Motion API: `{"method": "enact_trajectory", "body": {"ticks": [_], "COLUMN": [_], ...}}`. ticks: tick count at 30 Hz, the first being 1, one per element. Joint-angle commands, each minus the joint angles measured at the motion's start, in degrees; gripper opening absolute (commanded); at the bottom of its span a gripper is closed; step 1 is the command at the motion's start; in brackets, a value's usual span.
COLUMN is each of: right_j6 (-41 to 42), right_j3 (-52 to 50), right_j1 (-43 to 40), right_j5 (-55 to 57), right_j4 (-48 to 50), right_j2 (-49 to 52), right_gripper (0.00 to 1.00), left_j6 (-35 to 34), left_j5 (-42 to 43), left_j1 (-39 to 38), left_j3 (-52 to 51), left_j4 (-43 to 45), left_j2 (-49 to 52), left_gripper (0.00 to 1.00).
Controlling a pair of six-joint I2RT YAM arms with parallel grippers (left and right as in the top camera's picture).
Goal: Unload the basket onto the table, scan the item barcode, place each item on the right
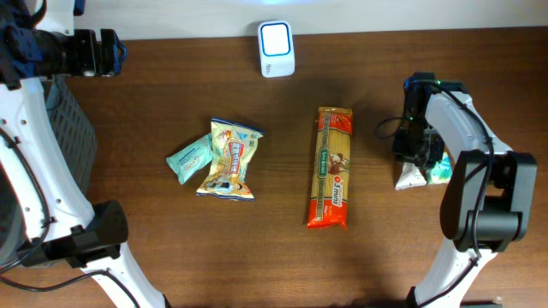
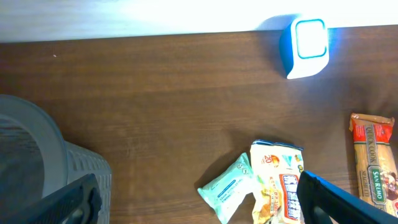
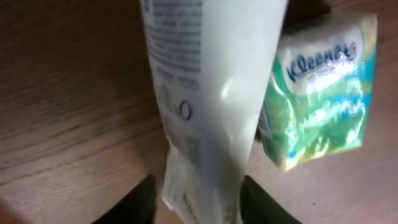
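**White Tube: Location, Handling and Grip Point**

**Location.** The white tube (image 1: 409,176) lies on the counter (image 1: 282,248) at the right edge of the overhead frame. A green tissue pack (image 1: 437,170) sits just beside it, on its right. The scanner (image 1: 276,48) stands at the top centre of the frame, well apart from the tube.

**Hand state.** The right hand (image 3: 198,186) is directly over the tube. Its jaws are parted and straddle the tube's narrow end, and no clamping pressure is evident. The left hand (image 2: 198,180) is at the upper left of the overhead frame. Its jaws are fully spread and hold nothing.

**Handling.** The item appears to be a squeeze tube with a flat crimped end. Expect it to be light, soft and slippery. The printed face is turned towards the wrist camera. No barcode can be identified there.

**Grip point.**
- Take hold across the flat sealed end, clear of the printing.
- Pinch firmly enough to prevent slipping.
- Keep the jaws clear of the tissue pack so that it is not dragged along.

**Other items.** A pasta packet (image 1: 331,168), a snack bag (image 1: 229,159) and a teal wipes pack (image 1: 190,159) lie at mid-frame, well apart from the tube.
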Motion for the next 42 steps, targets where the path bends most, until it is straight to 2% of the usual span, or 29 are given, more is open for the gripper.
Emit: {"method": "enact_trajectory", "body": {"ticks": [1,4,7,9,14,18,20,21,23,24,27,29,31,33,35,39,42], "right_j6": [-5.31,-11.23,-12.63,-12.59,-12.37,-9.33,-9.33,-9.35,-9.38,-9.79,-15.13,-15.82,-15.28,-6.27,0.09,3.19,4.63], "right_j3": [5.09,12.26,13.05,10.82,-3.19,-12.28,-13.68,-14.03,-14.01,-13.84,-8.59,-1.6,8.81,15.02,15.23,15.23,15.26], "right_j1": [-0.5,-0.46,-0.2,0.94,6.71,7.85,7.78,7.8,7.8,7.78,6.93,6.95,9.14,14.14,20.0,25.44,25.64], "right_j5": [-6.62,-18.05,-29.53,-30.67,-39.54,-40.09,-39.89,-39.89,-39.91,-39.93,-39.89,-35.93,-25.38,-6.69,8.87,21.99,20.72], "right_j4": [-3.76,-7.65,-5.05,-2.47,10.27,18.69,20.06,20.79,21.51,21.66,15.54,8.83,-1.2,-7.02,-8.0,-9.53,-11.82], "right_j2": [-1.57,-1.57,-1.55,-1.53,-0.9,-0.9,-0.9,-0.9,-0.9,-0.92,-1.68,-2.64,-2.89,-2.89,-1.92,5.88,11.54], "right_gripper": [0.66,0.65,0.57,0.55,0.53,0.44,0.41,0.36,0.08,0.04,0.04,0.04,0.04,0.04,0.04,0.04,0.04], "left_j6": [0.33,0.33,0.33,0.35,0.35,0.33,0.33,0.35,0.33,0.35,0.35,0.35,0.35,0.33,0.33,0.35,0.35], "left_j5": [0.46,0.46,0.46,0.46,0.46,0.46,0.46,0.44,0.46,0.46,0.46,0.46,0.46,0.46,0.46,0.46,0.44], "left_j1": [0.09,0.09,0.09,0.09,0.09,0.09,0.09,0.09,0.09,0.09,0.09,0.09,0.09,0.09,0.09,0.09,0.09], "left_j3": [0.15,0.15,0.15,0.15,0.15,0.15,0.15,0.15,0.15,0.15,0.15,0.15,0.15,0.15,0.15,0.15,0.15], "left_j4": [0.09,0.09,0.09,0.07,0.09,0.07,0.07,0.09,0.09,0.07,0.09,0.09,0.09,0.09,0.09,0.09,0.07], "left_j2": [-0.57,-0.57,-0.57,-0.57,-0.57,-0.55,-0.57,-0.57,-0.57,-0.57,-0.57,-0.57,-0.57,-0.57,-0.57,-0.57,-0.57], "left_gripper": [0.99,0.99,0.99,0.99,0.99,0.99,0.99,0.99,0.99,0.99,0.99,0.99,0.99,0.99,0.99,0.99,0.99]}}
